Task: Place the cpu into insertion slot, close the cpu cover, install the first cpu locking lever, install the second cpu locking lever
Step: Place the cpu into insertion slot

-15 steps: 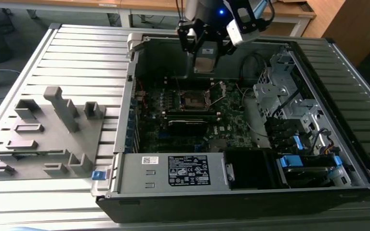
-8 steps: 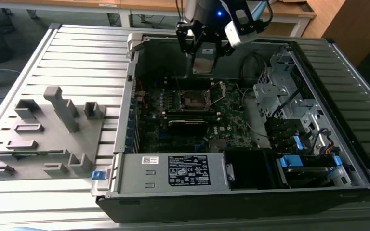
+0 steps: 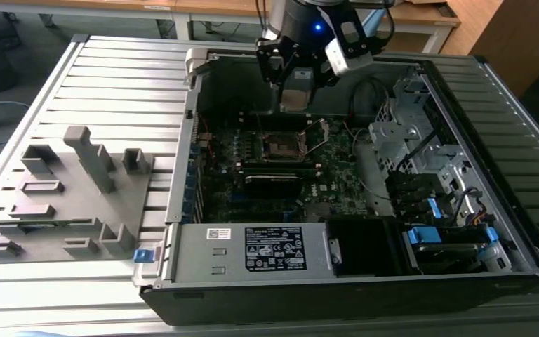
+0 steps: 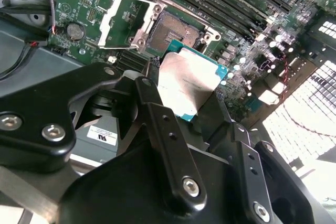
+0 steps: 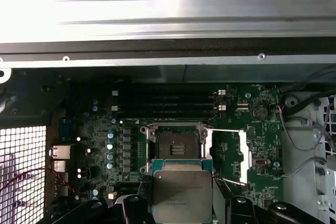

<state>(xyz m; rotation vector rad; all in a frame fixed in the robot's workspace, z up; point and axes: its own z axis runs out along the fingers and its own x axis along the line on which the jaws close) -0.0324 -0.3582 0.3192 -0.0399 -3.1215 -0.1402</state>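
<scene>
Exterior view, from its left to its right, all placed against the insertion slot [image 3: 283,144].

- Slatted metal bench [image 3: 110,77] carries everything.
- Grey fixture block [image 3: 73,196]: well off to the exterior view's left of the slot, outside the computer case [image 3: 183,140].
- Case lies open, with the dark green motherboard [image 3: 222,189] exposed. Power supply [image 3: 250,249] sits at the near end of the case, well apart from the slot.
- End effector [image 3: 297,98]: hangs over the board, above the slot and a little toward the case's far wall.
- Drive cage [image 3: 420,140]: to the exterior view's right of the slot, inside the case.

Both wrist views:

- End effector [image 4: 186,100] [image 5: 182,211] is closed on the cpu [image 4: 189,85] [image 5: 182,195], 1 black finger on each of 2 opposite edges. The dull silver top faces the cameras.
- The cpu is held level and clear of the slot [image 4: 173,30] [image 5: 176,148], near 1 edge of it and not seated. The slot's dark contact field is bare.
- The cpu cover [image 4: 106,22] [image 5: 242,153] is swung open, lying just beside the slot with green board showing through its cut-out.
- 1 thin wire lever [image 5: 223,130] runs from the slot's rim toward the cover.
- Long black memory slots [image 5: 163,103] lie on the far side of the slot from the cpu.
</scene>
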